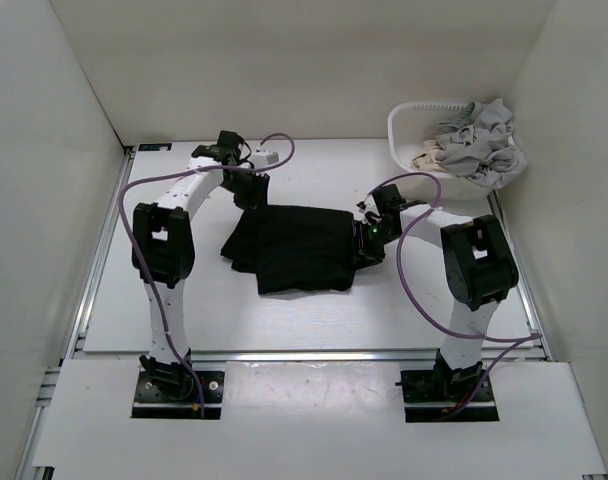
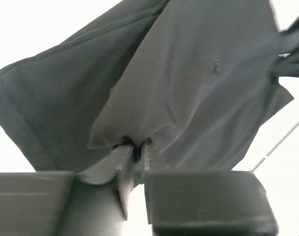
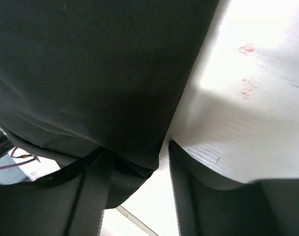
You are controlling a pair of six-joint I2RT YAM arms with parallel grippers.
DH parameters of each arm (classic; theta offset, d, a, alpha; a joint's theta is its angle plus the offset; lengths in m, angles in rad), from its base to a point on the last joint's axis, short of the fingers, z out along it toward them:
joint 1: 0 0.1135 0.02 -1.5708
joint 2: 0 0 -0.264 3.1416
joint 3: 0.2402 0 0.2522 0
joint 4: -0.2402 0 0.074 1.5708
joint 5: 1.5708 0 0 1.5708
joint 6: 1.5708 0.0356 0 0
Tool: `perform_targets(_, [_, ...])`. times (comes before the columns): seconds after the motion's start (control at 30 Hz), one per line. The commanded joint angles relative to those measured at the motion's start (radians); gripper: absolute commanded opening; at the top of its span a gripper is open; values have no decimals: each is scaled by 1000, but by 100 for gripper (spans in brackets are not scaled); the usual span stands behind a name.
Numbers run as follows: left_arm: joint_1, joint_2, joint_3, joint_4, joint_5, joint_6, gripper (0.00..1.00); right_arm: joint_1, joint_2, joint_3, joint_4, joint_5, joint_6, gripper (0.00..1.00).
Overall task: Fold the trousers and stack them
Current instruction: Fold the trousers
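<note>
The black trousers [image 1: 294,248] lie folded in a rough rectangle in the middle of the table. My left gripper [image 1: 250,190] is at their far left corner, shut on a pinch of the black fabric [image 2: 189,73], which hangs lifted from the jaws [image 2: 137,147]. My right gripper [image 1: 370,235] is low at the trousers' right edge. In the right wrist view its jaws [image 3: 139,162] stand apart, and the edge of the black fabric [image 3: 100,73] droops into the gap without being clamped.
A white basket [image 1: 404,120] stands at the back right with light grey garments [image 1: 479,140] and a beige cloth [image 1: 424,157] in it. White walls enclose the table on three sides. A metal rail [image 1: 314,354] runs along the table's near edge.
</note>
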Motion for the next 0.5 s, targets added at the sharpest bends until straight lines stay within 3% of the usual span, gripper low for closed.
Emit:
perform_targets(0.0, [10, 40, 34, 6, -42, -17, 28, -3, 9, 7, -62, 27, -50, 54])
perform_targets(0.07, [10, 52, 85, 7, -57, -17, 38, -3, -6, 19, -91, 47, -59, 68])
perform_targets(0.17, [29, 28, 109, 16, -109, -35, 50, -3, -75, 28, -134, 113, -81, 80])
perform_targets(0.23, [55, 3, 93, 16, -157, -45, 57, -3, -137, 68, -172, 159, -91, 99])
perform_targets(0.27, [55, -32, 77, 26, -174, -45, 65, -3, -159, 79, -210, 206, -102, 99])
perform_targets(0.4, [64, -133, -33, 82, -293, -66, 76, -12, -256, 117, -284, 306, -102, 99])
perform_targets(0.43, [64, -147, -68, 92, -348, -66, 89, -13, -280, 117, -298, 345, -93, 99])
perform_targets(0.47, [64, -161, -81, 92, -370, -78, 90, -13, -290, 141, -323, 367, -93, 99])
